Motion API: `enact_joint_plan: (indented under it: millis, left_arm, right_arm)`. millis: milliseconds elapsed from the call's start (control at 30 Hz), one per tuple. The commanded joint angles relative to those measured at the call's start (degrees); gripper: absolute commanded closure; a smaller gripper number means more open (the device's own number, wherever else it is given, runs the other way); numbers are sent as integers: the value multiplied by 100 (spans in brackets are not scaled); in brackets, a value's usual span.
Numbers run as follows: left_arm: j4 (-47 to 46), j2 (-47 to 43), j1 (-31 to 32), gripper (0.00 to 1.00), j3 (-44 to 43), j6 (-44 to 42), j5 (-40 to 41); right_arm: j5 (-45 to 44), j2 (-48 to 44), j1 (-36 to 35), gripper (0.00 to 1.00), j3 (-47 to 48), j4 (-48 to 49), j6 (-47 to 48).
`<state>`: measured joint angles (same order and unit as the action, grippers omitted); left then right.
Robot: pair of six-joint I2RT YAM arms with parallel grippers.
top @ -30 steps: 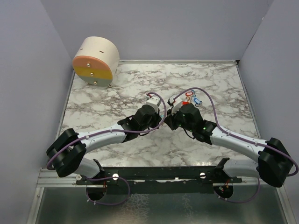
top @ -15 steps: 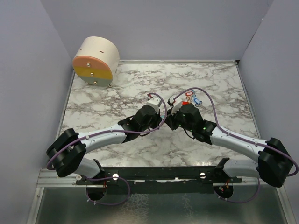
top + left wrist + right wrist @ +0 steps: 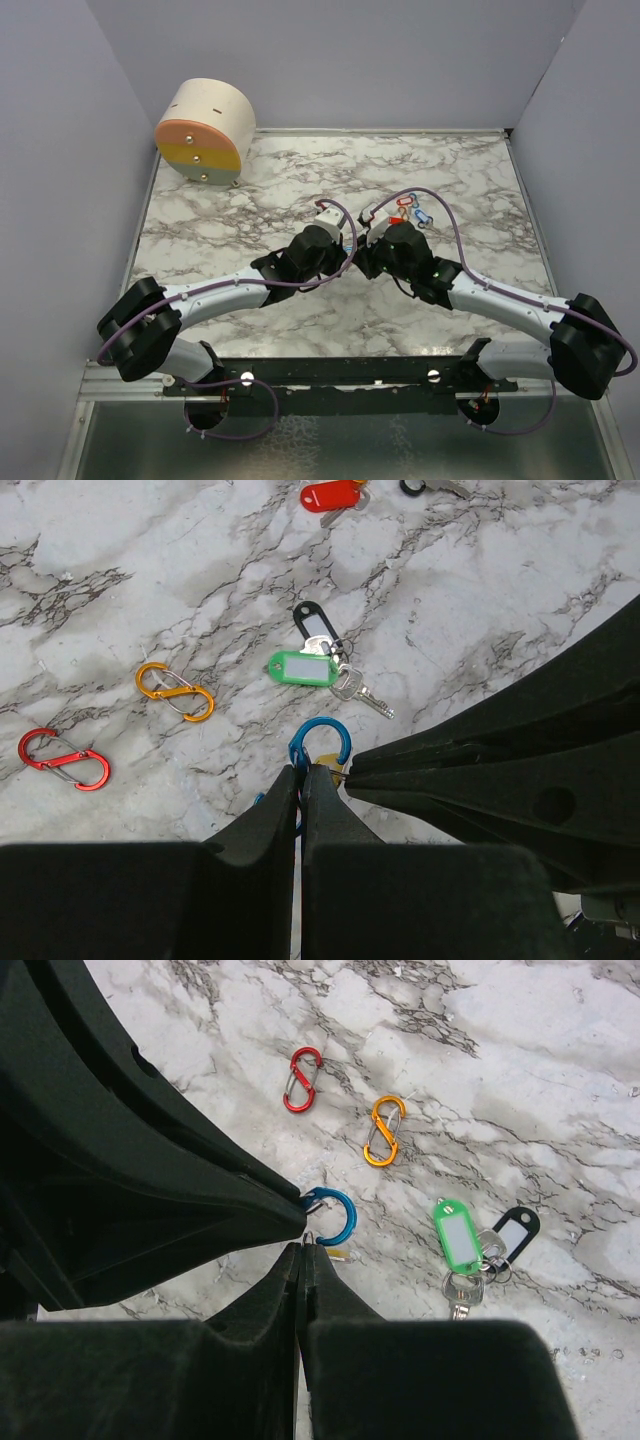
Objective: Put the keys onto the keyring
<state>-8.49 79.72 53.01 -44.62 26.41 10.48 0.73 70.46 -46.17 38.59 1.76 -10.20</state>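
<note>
The keyring, a blue carabiner (image 3: pixel 320 742), sticks out past the tips of my left gripper (image 3: pixel 300 772), which is shut on it. My right gripper (image 3: pixel 305 1248) is shut on the small wire loop of a yellow-tagged key (image 3: pixel 338 1254), held right against the blue keyring (image 3: pixel 335 1216). Both grippers meet tip to tip mid-table (image 3: pixel 353 246). On the marble lie a green-tagged key (image 3: pixel 303 667) and a black-tagged key (image 3: pixel 312 620) side by side. A red-tagged key (image 3: pixel 330 495) lies farther off, and a blue-tagged one (image 3: pixel 421 214) beside it.
An orange carabiner (image 3: pixel 176 691) and a red carabiner (image 3: pixel 63 759) lie loose on the marble left of the keys. A round cream container (image 3: pixel 205 132) with a pink and yellow face stands at the back left corner. Purple walls close in the table.
</note>
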Motion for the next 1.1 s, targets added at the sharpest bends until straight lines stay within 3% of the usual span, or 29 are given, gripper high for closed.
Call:
enact_joint_plan:
  millis: [0,1067]
  left_arm:
    - [-83,-170,51,100,-76,-49,-107]
    - [9,-163,83,100,-48,-121,-134]
  right_arm:
    - [-189,2,-41,99,-49,200,11]
    - [-536,-215,-41,99,-97,176,27]
